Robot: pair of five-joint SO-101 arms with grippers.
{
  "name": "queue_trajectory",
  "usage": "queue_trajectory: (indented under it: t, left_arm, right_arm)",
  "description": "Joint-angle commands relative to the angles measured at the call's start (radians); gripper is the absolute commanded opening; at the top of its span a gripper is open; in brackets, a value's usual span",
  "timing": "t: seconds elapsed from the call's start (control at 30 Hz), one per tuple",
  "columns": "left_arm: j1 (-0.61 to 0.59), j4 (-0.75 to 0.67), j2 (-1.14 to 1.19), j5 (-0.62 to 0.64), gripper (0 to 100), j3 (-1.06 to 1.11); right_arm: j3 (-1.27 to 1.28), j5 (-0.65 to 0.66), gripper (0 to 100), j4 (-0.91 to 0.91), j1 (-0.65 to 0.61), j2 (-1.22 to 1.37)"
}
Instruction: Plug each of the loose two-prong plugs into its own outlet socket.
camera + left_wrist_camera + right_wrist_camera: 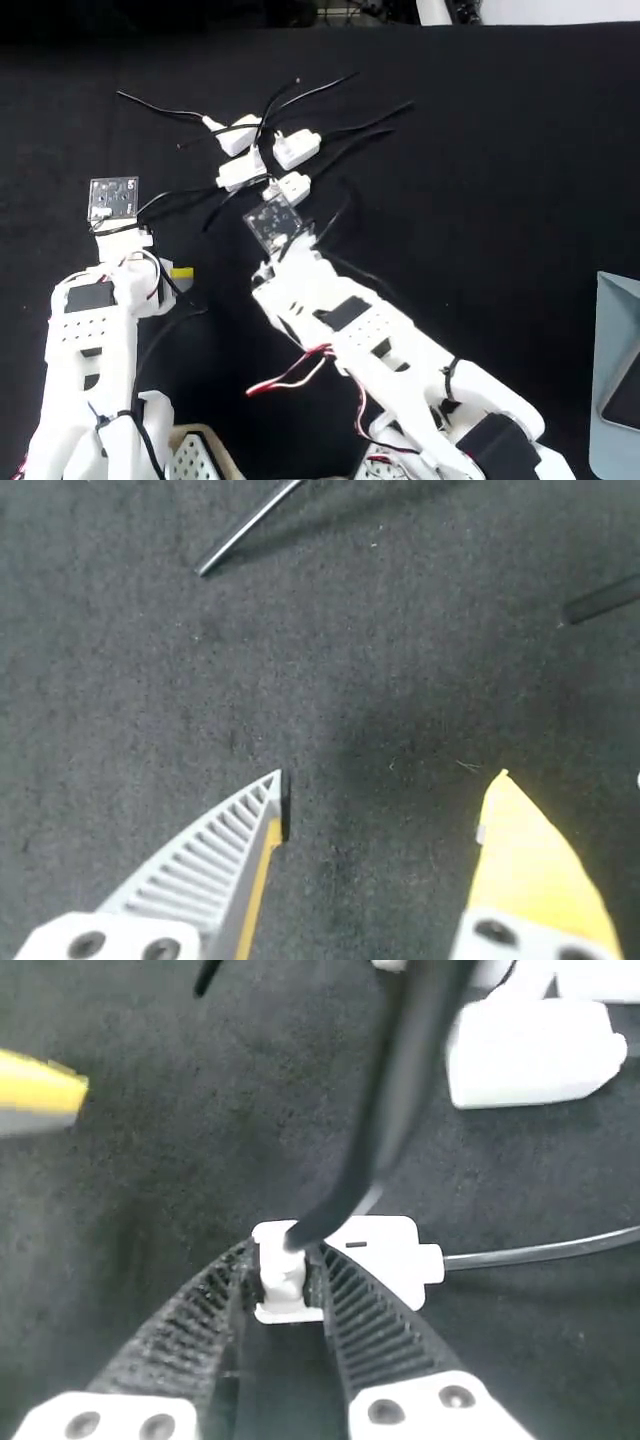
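Note:
In the right wrist view my right gripper (285, 1258) is shut on a small white two-prong plug (282, 1282), whose black cable (400, 1090) runs away from the fingers. A white outlet socket (385, 1252) with its own cable lies right beside the plug, touching it. From above, the right gripper (278, 198) sits at the near end of a cluster of white sockets and plugs (297, 148). My left gripper (392, 775) hangs open over bare black cloth, one finger white (230, 830) and one yellow (525, 850). It stands left of the cluster (165, 272).
Black cables (160, 110) trail from the cluster across the black cloth. Another white socket (530, 1050) lies beyond the held plug. A grey tray (615, 380) stands at the right edge. A pale perforated piece (195, 455) lies at the front between the arms.

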Motion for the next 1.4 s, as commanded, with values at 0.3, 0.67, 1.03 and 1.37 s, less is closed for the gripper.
queue_trajectory:
  t: [0.3,0.67,1.03,1.37]
  left_arm:
    - [-0.007,-0.018,-0.021,0.006,31,-0.002]
    - [-0.007,-0.018,-0.021,0.006,31,-0.002]
    - [-0.007,-0.018,-0.021,0.006,31,-0.002]
    - [-0.008,-0.018,-0.023,0.006,31,-0.002]
  right_arm:
    - [-0.024,0.097,1.1,0.058,-0.017,0.033]
    - [-0.231,0.089,1.2,-0.132,0.12,0.211]
    - [-0.475,0.064,11.3,-0.249,0.196,0.483]
    - [-0.498,0.063,9.9,0.021,0.212,0.185]
